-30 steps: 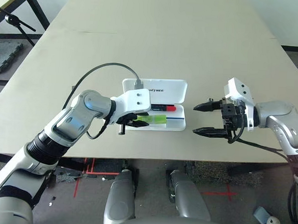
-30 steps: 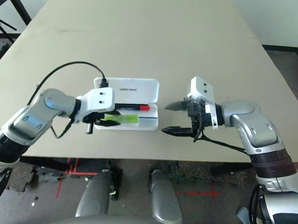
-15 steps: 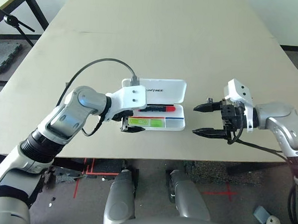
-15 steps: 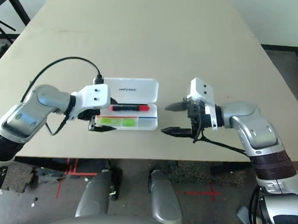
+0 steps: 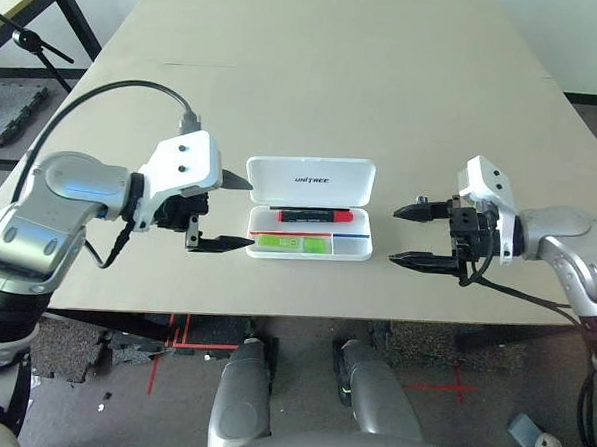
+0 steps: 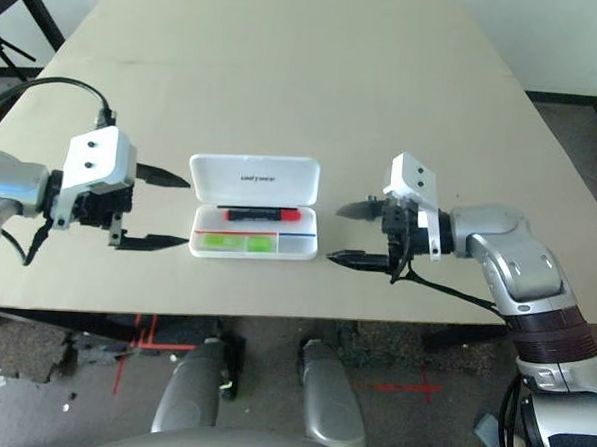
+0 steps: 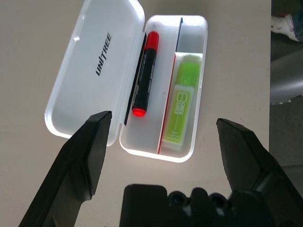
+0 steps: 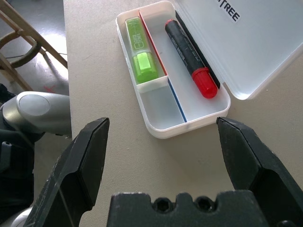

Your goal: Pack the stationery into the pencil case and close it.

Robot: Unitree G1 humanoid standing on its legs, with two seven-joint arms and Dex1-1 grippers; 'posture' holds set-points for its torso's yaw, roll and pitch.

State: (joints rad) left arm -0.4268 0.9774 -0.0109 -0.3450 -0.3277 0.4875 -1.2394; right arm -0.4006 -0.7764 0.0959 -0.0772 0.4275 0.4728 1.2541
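Left gripper [image 5: 223,212] wide open, empty; right gripper [image 5: 418,234] likewise.

Silver forearms, glossy, rounded shells – black ribbed cuffs near elbows, lower corners of frame. White boxy wrist housings with small dark screws. Grey cable loops over left arm, upper left; thin black cable trails under right arm. Two black tapered fingers per gripper.

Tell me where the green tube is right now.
The green tube lies inside the open pencil case, in its front compartment toward the robot's left, beside the red-and-black marker.
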